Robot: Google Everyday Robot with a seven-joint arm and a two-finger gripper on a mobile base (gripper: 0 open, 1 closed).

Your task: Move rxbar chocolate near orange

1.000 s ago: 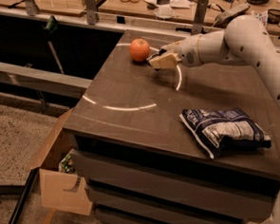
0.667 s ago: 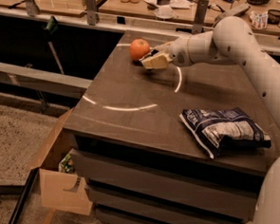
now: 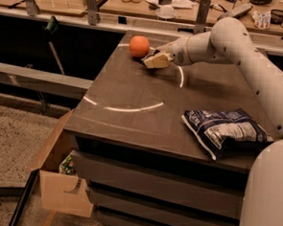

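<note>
The orange (image 3: 139, 46) sits near the far left corner of the dark table (image 3: 133, 90). My gripper (image 3: 155, 60) is low over the table just right of the orange, almost touching it. It is opening around the rxbar chocolate (image 3: 150, 56). Only a thin dark sliver of the bar shows between the pale fingers (image 3: 160, 62); the rest is hidden. The white arm reaches in from the right.
A blue-and-white chip bag (image 3: 225, 129) lies at the table's front right. An open cardboard box (image 3: 62, 187) stands on the floor at the front left. A counter with clutter (image 3: 167, 11) runs behind the table.
The gripper has moved slightly left and down with the bar, closer to the orange. The orange has shifted slightly back and left; the chip bag has not moved.
</note>
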